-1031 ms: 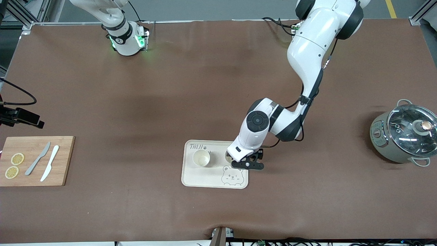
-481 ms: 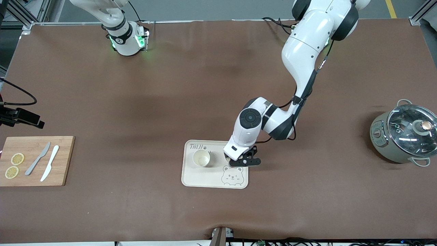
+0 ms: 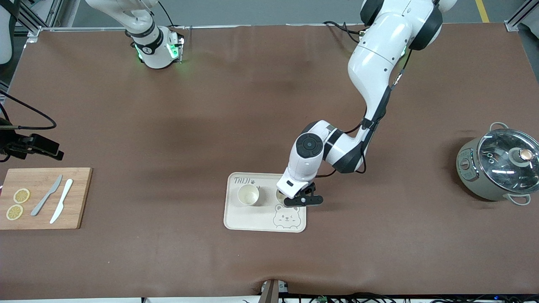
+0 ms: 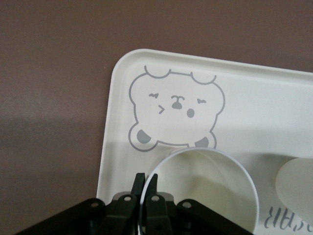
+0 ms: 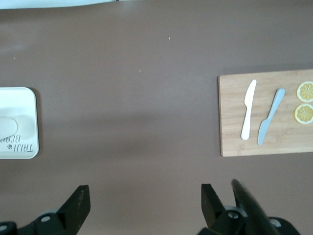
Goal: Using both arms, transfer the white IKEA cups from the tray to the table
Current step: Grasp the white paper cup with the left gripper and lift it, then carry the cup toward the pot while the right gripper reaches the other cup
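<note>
While your left gripper (image 4: 145,182) has its fingers (image 4: 152,183) pinching the rim of one white cup (image 4: 215,188) on the tray (image 3: 236,219), one finger inside the wall and one outside, lift straight up so the thin rim does not slip or tip. Once clear of the tray's lip, carry it toward the left arm's end and set it flat on the counter (image 3: 379,235). The second cup (image 3: 248,195) stands just beside the pinched one, apart from it, so avoid brushing it. Your right gripper (image 5: 142,203) waits with fingers spread, over bare counter between tray and cutting board (image 5: 266,115).
</note>
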`<state>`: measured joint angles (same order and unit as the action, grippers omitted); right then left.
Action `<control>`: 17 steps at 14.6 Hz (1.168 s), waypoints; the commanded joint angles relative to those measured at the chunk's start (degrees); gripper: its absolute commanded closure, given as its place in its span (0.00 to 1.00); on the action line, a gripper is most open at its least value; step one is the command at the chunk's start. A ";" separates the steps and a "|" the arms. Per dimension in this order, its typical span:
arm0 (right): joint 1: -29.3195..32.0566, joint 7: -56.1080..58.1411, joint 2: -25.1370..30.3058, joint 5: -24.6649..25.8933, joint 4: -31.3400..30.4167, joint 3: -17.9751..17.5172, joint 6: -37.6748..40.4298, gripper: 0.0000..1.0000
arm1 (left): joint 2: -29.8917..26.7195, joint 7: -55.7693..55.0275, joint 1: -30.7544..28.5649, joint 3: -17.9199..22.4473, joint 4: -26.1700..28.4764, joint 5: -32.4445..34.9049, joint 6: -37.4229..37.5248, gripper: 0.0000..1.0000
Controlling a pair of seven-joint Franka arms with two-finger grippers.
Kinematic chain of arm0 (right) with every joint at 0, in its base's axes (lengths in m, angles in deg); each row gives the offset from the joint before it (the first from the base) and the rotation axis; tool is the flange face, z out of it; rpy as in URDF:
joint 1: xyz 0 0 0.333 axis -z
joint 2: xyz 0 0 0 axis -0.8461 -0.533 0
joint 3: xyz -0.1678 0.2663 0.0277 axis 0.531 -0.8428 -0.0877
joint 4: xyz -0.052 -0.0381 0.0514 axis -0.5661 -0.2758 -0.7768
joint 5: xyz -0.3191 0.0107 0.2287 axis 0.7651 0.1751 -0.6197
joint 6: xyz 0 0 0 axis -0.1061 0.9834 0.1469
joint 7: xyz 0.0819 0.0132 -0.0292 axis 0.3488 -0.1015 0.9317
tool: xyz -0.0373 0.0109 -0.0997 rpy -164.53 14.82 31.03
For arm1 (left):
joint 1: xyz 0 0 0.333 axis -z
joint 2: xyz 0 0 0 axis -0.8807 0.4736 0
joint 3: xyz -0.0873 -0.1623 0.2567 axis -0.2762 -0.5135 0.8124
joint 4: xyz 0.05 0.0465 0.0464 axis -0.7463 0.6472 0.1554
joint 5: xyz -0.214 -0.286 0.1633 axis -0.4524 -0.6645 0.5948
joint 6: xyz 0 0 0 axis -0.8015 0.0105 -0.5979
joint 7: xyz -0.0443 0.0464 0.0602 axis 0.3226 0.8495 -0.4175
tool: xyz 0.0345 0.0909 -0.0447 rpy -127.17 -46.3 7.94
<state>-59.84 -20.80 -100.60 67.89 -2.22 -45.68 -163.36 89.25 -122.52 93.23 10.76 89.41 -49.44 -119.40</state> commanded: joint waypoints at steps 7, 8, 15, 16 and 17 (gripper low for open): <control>-4.71 -2.84 -1.06 0.23 -0.73 -0.12 -3.62 0.00 | -17.16 4.17 -2.31 0.13 19.29 1.58 3.29 1.00; -5.59 -6.08 -1.94 0.23 -0.73 -0.21 -3.89 0.00 | -20.51 4.62 -3.01 -0.05 22.99 1.50 3.11 1.00; -13.15 -21.66 -7.74 -0.21 -0.55 -0.38 -11.70 0.00 | -45.91 19.34 -10.74 -0.76 48.31 -4.55 3.02 1.00; -14.29 -22.81 -8.71 -0.65 -0.46 -0.38 -12.85 0.00 | -48.72 22.96 -12.32 -0.76 51.48 -6.13 3.02 1.00; -15.17 -23.86 -9.67 -0.56 -0.38 -0.30 -13.38 0.00 | -50.84 24.73 -13.82 -0.76 54.12 -7.02 3.02 1.00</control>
<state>-73.47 -41.84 -108.68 67.72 -3.20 -46.26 -175.51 45.86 -102.94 82.68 10.72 134.42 -53.92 -115.47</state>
